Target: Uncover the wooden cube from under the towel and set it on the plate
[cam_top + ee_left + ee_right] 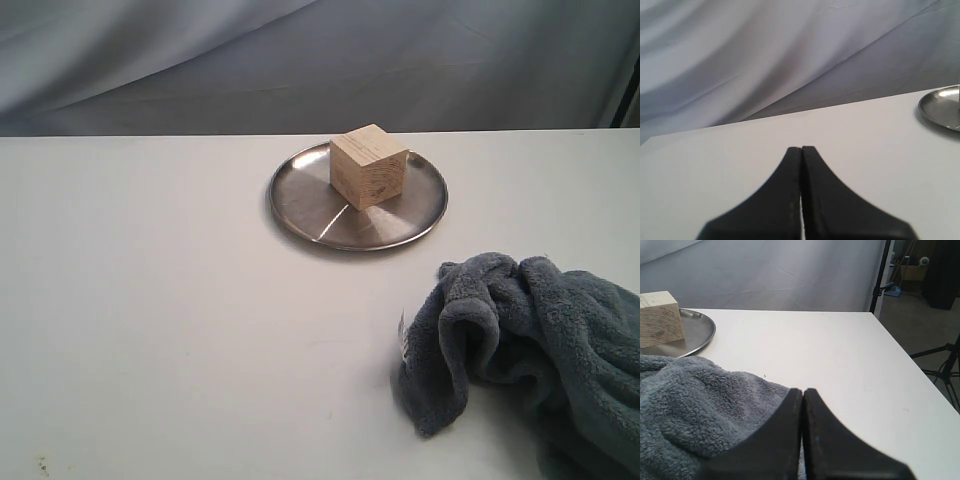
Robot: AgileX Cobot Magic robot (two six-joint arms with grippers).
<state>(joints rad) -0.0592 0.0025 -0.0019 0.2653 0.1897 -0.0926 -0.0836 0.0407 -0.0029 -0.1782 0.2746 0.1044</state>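
The pale wooden cube (368, 166) stands on the round steel plate (300, 196) at the middle back of the white table; it also shows as the cube (658, 319) on the plate (699, 330) in the right wrist view. The blue-grey towel (530, 345) lies crumpled at the front right, off the cube. Neither gripper appears in the exterior view. My left gripper (801, 149) is shut with nothing in it, over bare table left of the plate (939, 107). My right gripper (803, 390) is shut and empty, just beside the towel (695, 405).
A grey cloth backdrop (320, 60) hangs behind the table. The table's right edge (912, 372) drops to a floor with stands and tripod legs (945, 370). The table's far edge (150, 135) runs just behind the plate.
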